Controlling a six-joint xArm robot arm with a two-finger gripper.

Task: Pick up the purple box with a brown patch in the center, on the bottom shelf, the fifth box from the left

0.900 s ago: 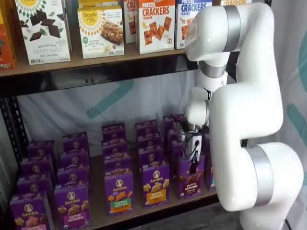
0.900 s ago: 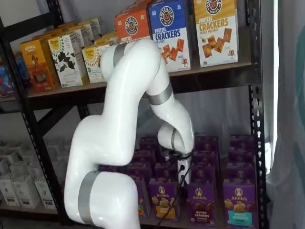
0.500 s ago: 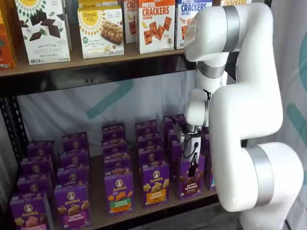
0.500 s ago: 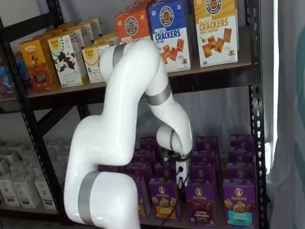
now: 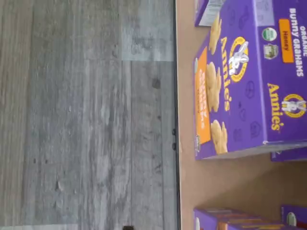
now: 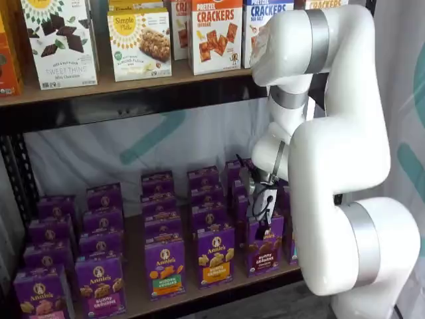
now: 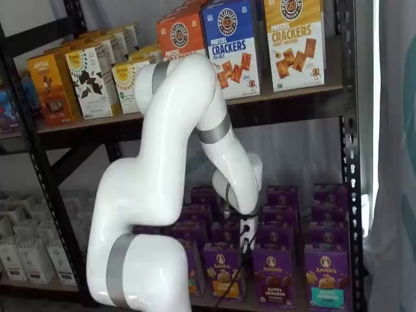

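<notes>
The purple box (image 6: 263, 251) with dark brown snacks on its front (image 7: 273, 278) stands in the front row of the bottom shelf (image 6: 135, 279); it also shows in a shelf view, lower right of the arm. My gripper (image 6: 260, 232) hangs just in front of and above this box, white body up and black fingers down, with a cable beside it. From the other side the gripper (image 7: 244, 244) sits left of the box's top. The fingers show side-on; they hold nothing and the box rests on the board. The wrist view shows part of this box at the bottom edge.
Rows of purple cartons fill the bottom shelf, among them an orange-banded one (image 6: 215, 256) (image 5: 249, 86) left of the target and a teal-banded one (image 7: 325, 279) to its right. Cracker boxes (image 6: 216, 33) stand on the upper board. The wrist view shows grey floor (image 5: 86, 115) beyond the shelf edge.
The wrist and gripper have drifted slightly left in front of the boxes. No box has moved.
</notes>
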